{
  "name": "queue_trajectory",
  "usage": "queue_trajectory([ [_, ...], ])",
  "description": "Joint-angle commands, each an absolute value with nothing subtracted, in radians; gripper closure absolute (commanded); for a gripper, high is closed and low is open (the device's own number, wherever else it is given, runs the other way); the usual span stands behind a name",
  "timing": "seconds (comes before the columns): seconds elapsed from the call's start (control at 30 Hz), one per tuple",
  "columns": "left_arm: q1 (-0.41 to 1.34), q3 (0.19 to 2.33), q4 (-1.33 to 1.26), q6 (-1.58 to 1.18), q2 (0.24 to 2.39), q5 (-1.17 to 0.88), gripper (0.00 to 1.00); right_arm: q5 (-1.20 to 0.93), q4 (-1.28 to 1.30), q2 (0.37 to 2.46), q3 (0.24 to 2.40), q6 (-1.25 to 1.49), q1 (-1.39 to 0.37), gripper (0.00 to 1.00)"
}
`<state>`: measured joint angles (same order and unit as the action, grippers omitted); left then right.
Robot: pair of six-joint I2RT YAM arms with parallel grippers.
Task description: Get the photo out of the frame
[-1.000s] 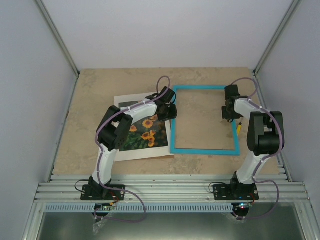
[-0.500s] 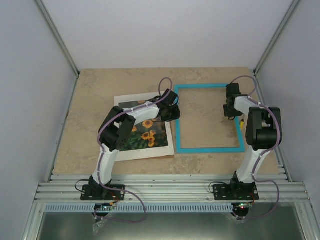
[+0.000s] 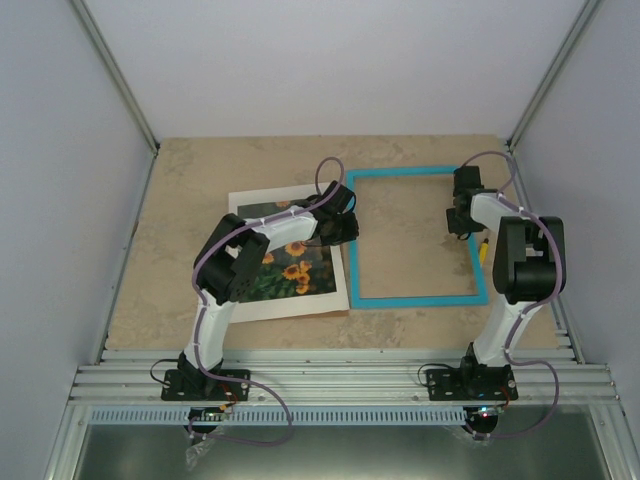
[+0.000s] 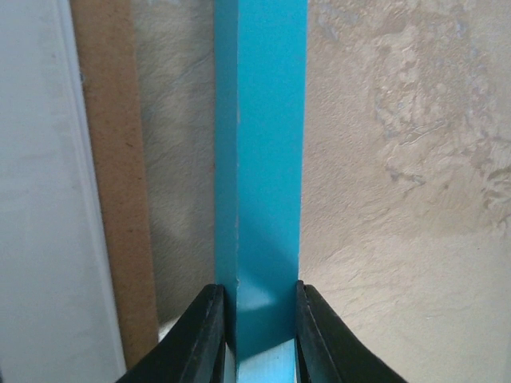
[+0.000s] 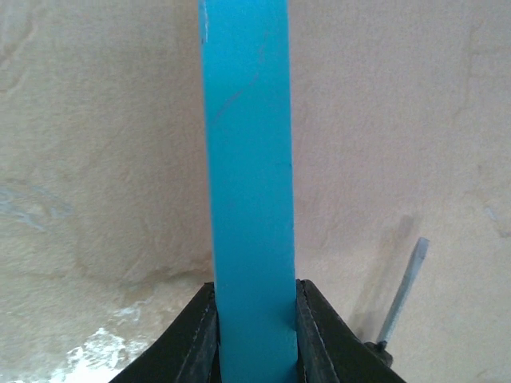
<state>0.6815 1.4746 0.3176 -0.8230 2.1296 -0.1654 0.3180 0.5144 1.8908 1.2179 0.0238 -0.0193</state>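
The turquoise frame lies on the table right of centre, its opening showing bare table. My left gripper is shut on the frame's left bar. My right gripper is shut on the frame's right bar. The photo, orange blooms on dark leaves, lies to the left of the frame on a white mat sheet, partly hidden under my left arm. A brown fibreboard edge shows beside the white sheet in the left wrist view.
A small yellow-handled screwdriver lies by the frame's right bar, under my right arm; its metal shaft shows in the right wrist view. Grey walls close in the table on three sides.
The frame has shifted to the right, away from the photo and white sheet, with both grippers still shut on its bars. In the last half second it has barely moved.
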Motion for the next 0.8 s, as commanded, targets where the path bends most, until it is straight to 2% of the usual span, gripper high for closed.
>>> queue_trajectory([
  [0.0,0.751,1.464,0.192,-0.817,2.062,-0.319,1.0,0.04,0.459,1.867,1.229,0.137,-0.088,0.95],
  [0.27,0.7,1.405,0.207,-0.801,2.004,-0.291,1.0,0.008,0.446,1.893,1.232,0.145,-0.119,0.95],
  [0.77,0.751,1.494,0.231,-0.798,2.057,-0.318,1.0,0.158,0.457,1.919,1.219,0.143,-0.058,0.94],
])
